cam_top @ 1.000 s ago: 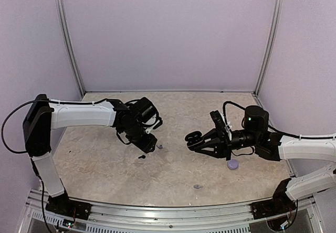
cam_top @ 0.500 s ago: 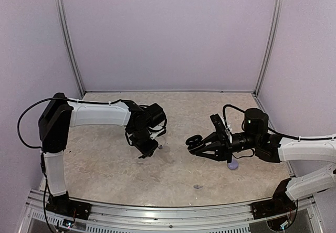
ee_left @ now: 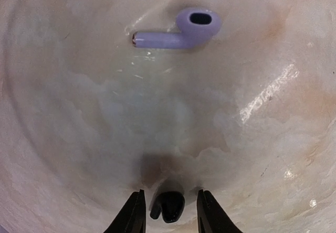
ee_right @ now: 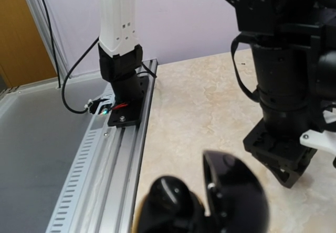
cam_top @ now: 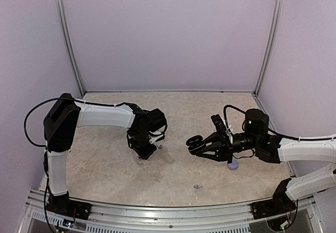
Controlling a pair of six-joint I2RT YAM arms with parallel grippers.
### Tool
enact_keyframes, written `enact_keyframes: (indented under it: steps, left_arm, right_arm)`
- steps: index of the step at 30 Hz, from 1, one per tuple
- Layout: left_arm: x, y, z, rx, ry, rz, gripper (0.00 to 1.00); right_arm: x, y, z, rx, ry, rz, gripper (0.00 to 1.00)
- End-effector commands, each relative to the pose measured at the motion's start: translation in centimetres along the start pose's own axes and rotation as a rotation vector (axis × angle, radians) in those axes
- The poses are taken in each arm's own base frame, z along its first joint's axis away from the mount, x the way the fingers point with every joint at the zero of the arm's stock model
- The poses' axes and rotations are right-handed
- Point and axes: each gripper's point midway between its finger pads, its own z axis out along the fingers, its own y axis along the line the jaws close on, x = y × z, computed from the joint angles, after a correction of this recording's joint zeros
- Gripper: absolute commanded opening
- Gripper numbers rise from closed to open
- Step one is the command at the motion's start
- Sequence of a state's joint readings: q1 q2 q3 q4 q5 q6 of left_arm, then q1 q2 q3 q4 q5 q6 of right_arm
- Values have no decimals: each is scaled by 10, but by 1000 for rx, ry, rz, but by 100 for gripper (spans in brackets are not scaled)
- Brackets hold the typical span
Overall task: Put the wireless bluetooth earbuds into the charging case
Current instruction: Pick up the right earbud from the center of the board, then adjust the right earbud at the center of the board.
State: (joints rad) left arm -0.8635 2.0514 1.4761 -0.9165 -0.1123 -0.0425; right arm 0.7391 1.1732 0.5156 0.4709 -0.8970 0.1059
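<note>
Elbow room is looking decent here. I'm holding my left gripper low over the middle-left of the table, with bare marbled top all round it and the back wall well apart on the far side. My right gripper is hanging above the table right of centre, pointing left. It's well apart from the left one, and the near rail is well apart from both.

The top view is only giving me dark blobs at the fingertips. It is showing a lavender earbud lying just right of my left gripper. There's also a small lavender round thing on the table under my right arm. A tiny pale bit is sitting nearer the rail, too small to name.

The left wrist cam is picking up what the top one can't. A black earbud is lying on the table between my left fingers. The jaws are sitting narrow with a sliver of gap on each side, so I'm not gripping it. The lavender earbud is lying flat farther out ahead of the fingers, apart from the black one.

The right wrist cam is showing my right gripper clamped on the charging case, glossy black, two rounded halves that look hinged open. Past it I'm seeing the left arm's base bolted to the slotted rail, with a little green light glowing beside it.
</note>
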Motion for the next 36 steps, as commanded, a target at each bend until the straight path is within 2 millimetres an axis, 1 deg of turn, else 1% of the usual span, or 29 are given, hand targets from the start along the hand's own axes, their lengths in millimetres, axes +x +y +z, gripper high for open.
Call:
enact_keyframes:
  steps: [1,3,5,7,8,10,16,19,24,29,34,36]
  left_arm:
    - [11,-3,6,23,43,9,31]
    - [15,-9,4,45,46,8,28]
    - [22,-15,3,70,58,2,23]
    - [30,-25,-1,99,65,-4,19]
    - [35,-34,-3,124,74,0,18]
    - [43,-45,-13,158,74,-15,18]
    - [73,-72,-32,222,99,-41,17]
    - [89,-82,-34,218,124,-30,17]
    - [113,-90,-27,179,195,19,17]
    - [117,-91,-24,145,225,46,18]
    - [109,-92,-25,127,222,53,29]
    - [106,-92,-25,123,222,58,33]
  right_arm:
    - [-2,3,-3,-7,-16,-15,0]
    - [-2,2,-3,-6,-16,-14,0]
    - [-2,3,-4,-8,-18,-16,0]
    - [-2,4,-4,-10,-20,-17,0]
    - [-2,5,-5,-10,-21,-19,0]
    - [-2,6,-5,-12,-23,-21,0]
    - [0,8,-6,-22,-27,-20,0]
    - [1,8,-6,-19,-27,-19,0]
    - [1,9,-7,-24,-20,-20,0]
    - [2,10,-7,-23,-18,-19,0]
    - [3,10,-7,-20,-17,-19,0]
    - [3,9,-7,-20,-15,-19,0]
